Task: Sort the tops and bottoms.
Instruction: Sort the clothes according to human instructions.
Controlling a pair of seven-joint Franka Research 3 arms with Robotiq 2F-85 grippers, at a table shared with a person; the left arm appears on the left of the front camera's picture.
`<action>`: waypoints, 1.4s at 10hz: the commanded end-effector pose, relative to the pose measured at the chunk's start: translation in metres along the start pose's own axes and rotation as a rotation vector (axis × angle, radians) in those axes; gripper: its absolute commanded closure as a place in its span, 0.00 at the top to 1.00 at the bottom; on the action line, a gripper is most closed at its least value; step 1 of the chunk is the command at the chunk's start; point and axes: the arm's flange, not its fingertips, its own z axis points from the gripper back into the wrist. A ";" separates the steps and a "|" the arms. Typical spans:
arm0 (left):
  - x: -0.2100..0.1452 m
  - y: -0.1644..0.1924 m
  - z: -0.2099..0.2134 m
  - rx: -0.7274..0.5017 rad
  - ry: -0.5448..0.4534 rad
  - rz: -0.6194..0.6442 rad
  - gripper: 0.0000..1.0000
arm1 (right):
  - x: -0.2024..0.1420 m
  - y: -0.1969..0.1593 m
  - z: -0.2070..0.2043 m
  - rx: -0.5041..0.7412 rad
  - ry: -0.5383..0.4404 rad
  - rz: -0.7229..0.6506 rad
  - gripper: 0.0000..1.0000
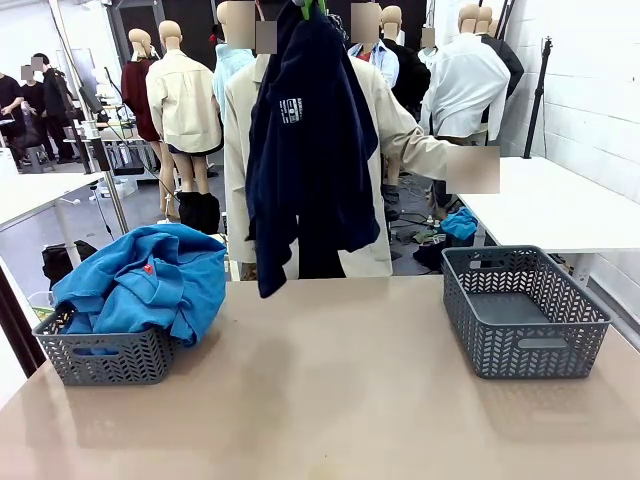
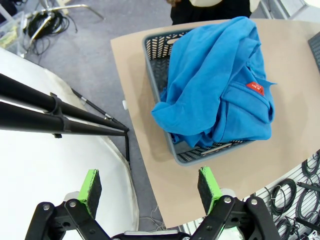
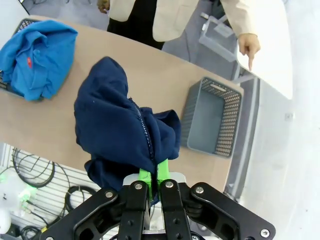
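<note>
One dark navy garment [image 1: 310, 150] hangs pinched in my right jaws [image 3: 152, 176] above the bench [image 1: 330, 390]; left jaws [image 2: 150, 186] gape. I should carry it squarely over the empty basket [image 1: 523, 310] before releasing.

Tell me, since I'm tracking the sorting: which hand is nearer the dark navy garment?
Right. The right hand is shut on the dark navy garment, holding it up; the left hand hangs open beyond the basket of blue shirts.
</note>
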 end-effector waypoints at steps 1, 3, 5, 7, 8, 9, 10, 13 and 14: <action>0.000 0.000 0.000 0.002 0.002 0.002 1.00 | -0.003 -0.002 -0.001 0.005 0.006 -0.005 0.00; 0.000 0.000 0.000 0.002 0.002 0.002 1.00 | -0.003 -0.002 -0.001 0.005 0.006 -0.005 0.00; 0.000 0.000 0.000 0.002 0.002 0.002 1.00 | -0.003 -0.002 -0.001 0.005 0.006 -0.005 0.00; 0.000 0.000 0.000 0.002 0.002 0.002 1.00 | -0.003 -0.002 -0.001 0.005 0.006 -0.005 0.00; 0.000 0.000 0.000 0.002 0.002 0.002 1.00 | 0.000 0.000 0.000 0.000 0.000 0.000 0.00; 0.000 0.000 0.000 0.002 0.002 0.002 1.00 | -0.009 -0.016 0.000 -0.070 0.046 0.024 0.00; 0.000 0.000 0.000 0.002 0.002 0.002 1.00 | -0.020 -0.033 0.001 -0.137 0.021 -0.022 0.00; 0.000 0.000 0.000 0.002 0.002 0.002 1.00 | -0.067 -0.106 -0.003 -0.187 -0.021 -0.244 0.00; 0.000 0.000 0.000 0.002 0.002 0.002 1.00 | -0.083 -0.133 -0.011 -0.176 -0.036 -0.305 0.00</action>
